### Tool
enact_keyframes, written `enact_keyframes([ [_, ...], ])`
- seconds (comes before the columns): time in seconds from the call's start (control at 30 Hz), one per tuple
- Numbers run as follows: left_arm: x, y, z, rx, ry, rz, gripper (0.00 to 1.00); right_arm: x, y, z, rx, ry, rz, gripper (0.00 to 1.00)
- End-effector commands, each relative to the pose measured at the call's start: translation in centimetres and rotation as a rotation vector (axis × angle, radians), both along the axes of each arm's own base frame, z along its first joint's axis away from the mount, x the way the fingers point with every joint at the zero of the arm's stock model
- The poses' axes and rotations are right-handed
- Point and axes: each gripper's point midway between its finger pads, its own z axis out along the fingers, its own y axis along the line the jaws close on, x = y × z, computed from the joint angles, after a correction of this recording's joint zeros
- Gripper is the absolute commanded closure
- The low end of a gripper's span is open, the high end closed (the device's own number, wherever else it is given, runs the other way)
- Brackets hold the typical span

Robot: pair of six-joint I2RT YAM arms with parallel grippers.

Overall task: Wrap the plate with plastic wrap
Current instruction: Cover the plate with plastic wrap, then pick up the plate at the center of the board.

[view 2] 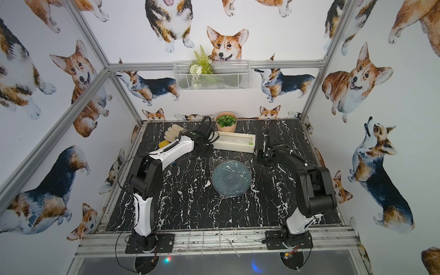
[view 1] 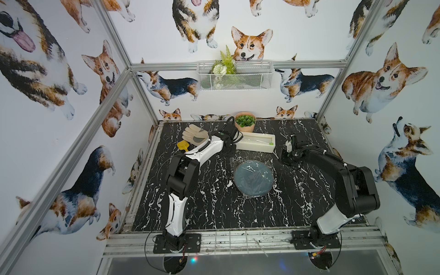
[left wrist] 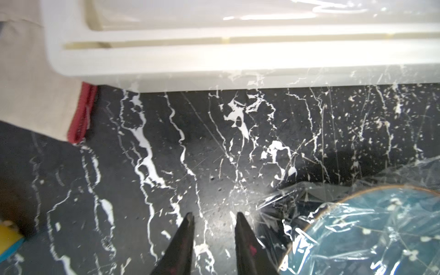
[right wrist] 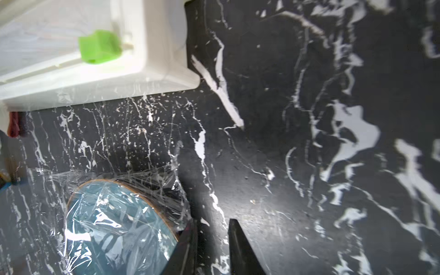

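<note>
1. Location of work: the plate sits flat near the middle of the marble-pattern table. The dispenser box lies at its 12 o'clock, close by but not touching.
2. Film status: the plastic wrap lies over the whole face of the plate. Crinkled slack spreads onto the table at the plate's 10 to 2 o'clock side, toward the box. I cannot tell whether the sheet is cut free. The green slider is parked at the box's 3 o'clock end.
3. Left gripper: it is low over the table at the plate's 10 to 11 o'clock. The jaws are parted, with only bare table between them, just beside the film's edge.
4. Right gripper: it is at the plate's 1 to 2 o'clock, jaws parted and gripping nothing. One finger is just beside the film edge at the rim.
5. Step in hand, as I judge it: draping is done and sealing is not.
6. Next move: I would confirm the film is separated from the box. I would then pinch the loose far corners and tuck them down around the rim, pulling gently so the thin film neither tears nor drags the plate.
</note>
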Motion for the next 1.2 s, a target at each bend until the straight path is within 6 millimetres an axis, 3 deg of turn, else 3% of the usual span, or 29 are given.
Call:
enact_keyframes([
  [0.0,-1.3,2.0,1.2,0.073,0.025,0.009,0.60,-0.8,1.6,1.4,0.020,-0.008,0.085,0.67],
  [0.1,-2.1,2.1,2.0,0.055,0.034,0.017,0.56,-0.9,5.8,2.3,0.078,-0.038,0.220,0.58],
  [0.23,-4.1,-0.3,2.6,-0.125,0.080,-0.019,0.54,-0.2,8.8,1.0,0.127,-0.011,0.294,0.53],
  [0.4,-7.0,-3.5,1.9,-0.385,0.166,-0.050,0.54,0.2,9.1,-2.1,0.115,0.052,0.309,0.50],
  [0.6,-9.0,-4.1,-1.0,-0.447,0.242,-0.039,0.55,-0.9,9.1,-3.4,0.128,0.088,0.326,0.46],
  [0.93,-10.3,-6.5,-4.7,-0.492,0.300,-0.039,0.60,-4.6,9.3,-5.4,0.211,0.159,0.312,0.45],
  [1.17,-10.3,-7.5,-6.6,-0.485,0.305,-0.022,0.66,-4.8,11.4,-5.9,0.386,0.185,0.262,0.49],
])
